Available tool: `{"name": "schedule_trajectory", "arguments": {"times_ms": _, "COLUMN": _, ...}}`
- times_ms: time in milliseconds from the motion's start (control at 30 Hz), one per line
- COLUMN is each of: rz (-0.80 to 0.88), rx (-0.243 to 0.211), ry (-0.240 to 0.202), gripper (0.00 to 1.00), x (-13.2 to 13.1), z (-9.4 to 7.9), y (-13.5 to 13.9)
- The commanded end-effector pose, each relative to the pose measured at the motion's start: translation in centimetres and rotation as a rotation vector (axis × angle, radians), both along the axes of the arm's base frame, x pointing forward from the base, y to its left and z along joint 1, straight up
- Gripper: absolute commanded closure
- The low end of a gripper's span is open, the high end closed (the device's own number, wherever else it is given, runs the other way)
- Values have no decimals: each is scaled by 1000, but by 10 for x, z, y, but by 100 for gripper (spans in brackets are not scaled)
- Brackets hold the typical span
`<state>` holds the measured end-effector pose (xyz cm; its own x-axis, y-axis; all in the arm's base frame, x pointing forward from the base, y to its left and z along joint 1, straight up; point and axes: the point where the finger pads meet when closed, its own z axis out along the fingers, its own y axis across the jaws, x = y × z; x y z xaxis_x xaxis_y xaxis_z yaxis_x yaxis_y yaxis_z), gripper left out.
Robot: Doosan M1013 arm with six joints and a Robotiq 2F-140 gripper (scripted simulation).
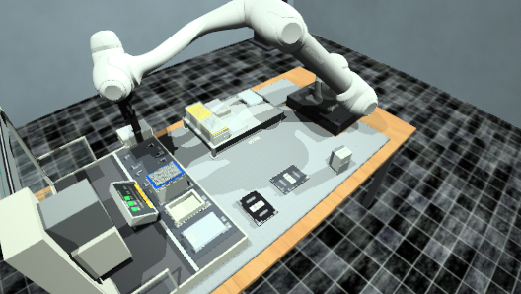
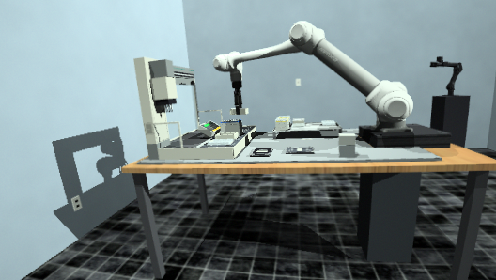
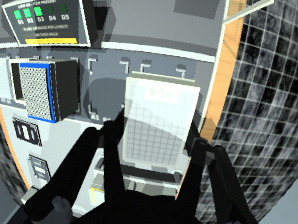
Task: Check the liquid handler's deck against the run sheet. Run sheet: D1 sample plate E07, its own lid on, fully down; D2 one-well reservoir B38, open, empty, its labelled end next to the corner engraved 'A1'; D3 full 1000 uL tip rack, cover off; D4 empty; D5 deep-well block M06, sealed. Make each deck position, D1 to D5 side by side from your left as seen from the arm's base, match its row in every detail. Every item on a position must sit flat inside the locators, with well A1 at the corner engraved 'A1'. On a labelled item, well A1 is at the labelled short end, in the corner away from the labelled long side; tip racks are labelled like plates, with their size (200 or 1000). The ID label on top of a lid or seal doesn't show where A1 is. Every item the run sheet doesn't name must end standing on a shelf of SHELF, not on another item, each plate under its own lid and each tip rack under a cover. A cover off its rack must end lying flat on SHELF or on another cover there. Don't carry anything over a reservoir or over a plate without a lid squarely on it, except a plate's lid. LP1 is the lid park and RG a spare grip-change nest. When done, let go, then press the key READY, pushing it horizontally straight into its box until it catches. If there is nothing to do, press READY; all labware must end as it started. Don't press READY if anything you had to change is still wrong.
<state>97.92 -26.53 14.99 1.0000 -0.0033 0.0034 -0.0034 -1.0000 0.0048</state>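
My gripper (image 1: 133, 134) hangs over the far end of the liquid handler's deck, shut on a white block (image 3: 161, 125) with a gridded, labelled top. The block is held above the deck, apart from it, and also shows in the side view (image 2: 239, 111). Below it the end deck positions (image 1: 148, 150) show bare locators. Along the row stand a blue-framed tip rack (image 1: 168, 178) with its cover off, an open cream reservoir (image 1: 185, 206) and a lidded plate (image 1: 204, 232). The tip rack also shows at the left in the wrist view (image 3: 36, 90).
The shelf (image 1: 232, 120) at the table's back carries several items, one yellow-topped. Two black nests (image 1: 257, 208) (image 1: 289, 180) lie on the mat. A small grey key box (image 1: 340, 159) stands to the right. The handler's head and panel (image 1: 132, 202) rise beside the deck.
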Motion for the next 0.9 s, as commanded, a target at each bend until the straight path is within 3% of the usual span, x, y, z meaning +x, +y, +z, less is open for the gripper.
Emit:
{"name": "schedule_trajectory", "arguments": {"times_ms": 0, "rz": 0, "rx": 0, "ry": -2, "gripper": 90, "x": 0, "z": -2, "y": 0}}
{"name": "schedule_trajectory", "arguments": {"times_ms": 867, "rz": 0, "rx": 0, "ry": -2, "gripper": 90, "x": 1, "z": -38, "y": 0}}
